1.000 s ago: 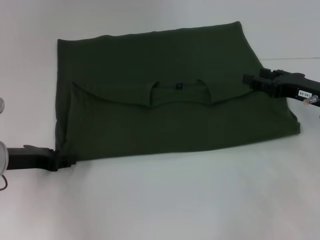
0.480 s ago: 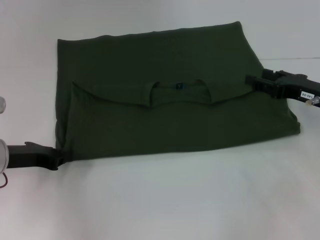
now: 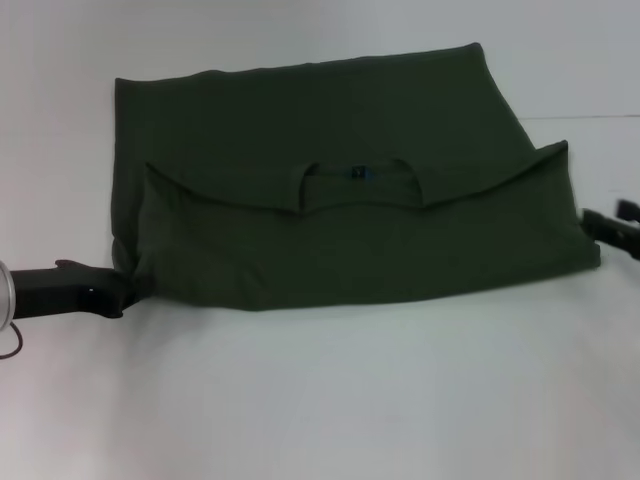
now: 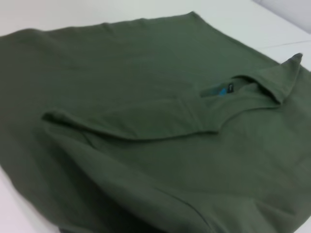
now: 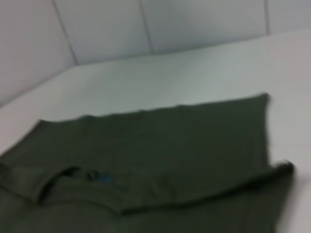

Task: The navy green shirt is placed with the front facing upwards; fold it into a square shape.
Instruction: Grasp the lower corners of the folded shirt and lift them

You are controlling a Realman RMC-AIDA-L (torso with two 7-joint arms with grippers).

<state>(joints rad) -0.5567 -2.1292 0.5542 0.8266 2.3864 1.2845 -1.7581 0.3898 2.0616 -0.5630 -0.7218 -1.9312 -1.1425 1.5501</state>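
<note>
We see the navy green shirt (image 3: 340, 200) folded across the white table (image 3: 330, 390), collar near its middle. The left gripper (image 3: 122, 290) meets the shirt's near-left corner — its grip we cannot tell. The right gripper (image 3: 608, 226) sits just beside the right edge — likewise unclear.

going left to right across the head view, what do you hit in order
left gripper at the shirt's near left corner → navy green shirt, with its blue neck label near mid-width → right gripper by the shirt's right edge, near the frame edge
</note>
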